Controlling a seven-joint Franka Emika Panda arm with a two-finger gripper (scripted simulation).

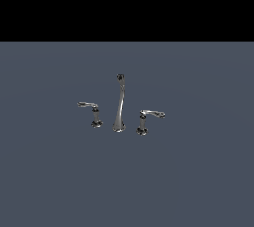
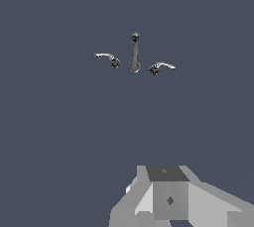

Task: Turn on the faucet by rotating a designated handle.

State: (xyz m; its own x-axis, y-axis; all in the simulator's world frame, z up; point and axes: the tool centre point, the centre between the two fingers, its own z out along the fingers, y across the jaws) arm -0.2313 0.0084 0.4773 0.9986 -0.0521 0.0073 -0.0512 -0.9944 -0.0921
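Chrome faucet stands upright on the slate-grey surface, approx mid-frame in the exterior view. Landmark = tall tapering spout, dark tip up top, base flared onto the surface.

Handle sits just beside the spout on the exterior view's left: short post w/ dark base ring, thin lever pointing away from the spout. Twin handle sits on the spout's other side, lever also pointing away from the spout, slightly nearer the camera than the first. Both posts apart from the spout, not touching.

Wrist view: spout w/ handle and twin flanking it, all small and far off. End effector shows as grey fingers at frame edge, well apart from the spout; fingers close together, nothing seen between them.
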